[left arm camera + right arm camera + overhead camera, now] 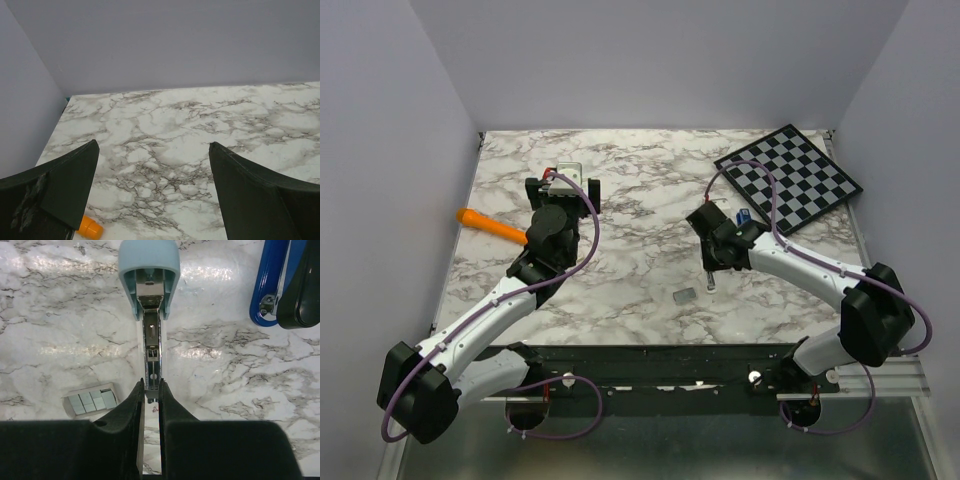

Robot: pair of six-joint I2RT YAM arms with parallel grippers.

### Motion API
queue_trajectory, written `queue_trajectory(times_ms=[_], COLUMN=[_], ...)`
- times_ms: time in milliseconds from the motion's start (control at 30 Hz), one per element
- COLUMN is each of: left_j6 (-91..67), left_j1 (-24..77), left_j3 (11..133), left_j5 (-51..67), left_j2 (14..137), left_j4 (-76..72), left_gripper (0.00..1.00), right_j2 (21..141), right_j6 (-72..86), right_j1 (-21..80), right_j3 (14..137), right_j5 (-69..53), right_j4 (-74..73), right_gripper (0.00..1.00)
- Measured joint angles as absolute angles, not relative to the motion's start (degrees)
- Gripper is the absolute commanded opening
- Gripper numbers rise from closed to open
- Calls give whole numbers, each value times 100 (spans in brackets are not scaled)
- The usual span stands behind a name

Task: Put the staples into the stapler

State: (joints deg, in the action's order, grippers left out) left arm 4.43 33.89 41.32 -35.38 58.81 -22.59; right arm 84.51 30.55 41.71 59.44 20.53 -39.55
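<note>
Jaws of the right gripper are standing almost together, pinching the near end of the silvery metal channel of the stapler. The stapler is lying open on the marble table, with its light blue top pointing away from the wrist camera and another, dark blue stapler showing at the upper right of that view. Just left of the fingers, the staples are sitting on the marble as small grey blocks side by side, apart from the stapler. Jaws of the left gripper are gaping wide above bare marble, holding nothing. An orange stick is lying beside the left arm, and a checkerboard is resting at the table's far right corner.
</note>
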Motion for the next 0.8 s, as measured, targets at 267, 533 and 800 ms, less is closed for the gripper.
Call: queue_trajectory(times_ms=[267,533,800], left_j6=[443,443,443], left_j1=[3389,3389,3389], left_j3=[4132,4132,4132], left_j5=[-3538,-3535,-3535], left_j2=[5865,5865,5865], left_j4=[-2259,-2259,-2259], left_gripper=[99,99,99], right_j2=[8460,8477,8586], right_j6=[3037,3000,2991], right_j1=[4034,3999,3924], right_j3=[5791,5749,5693], right_j5=[1933,1747,1697], right_j4=[-3951,-3874,-3750], right_gripper=[18,18,17])
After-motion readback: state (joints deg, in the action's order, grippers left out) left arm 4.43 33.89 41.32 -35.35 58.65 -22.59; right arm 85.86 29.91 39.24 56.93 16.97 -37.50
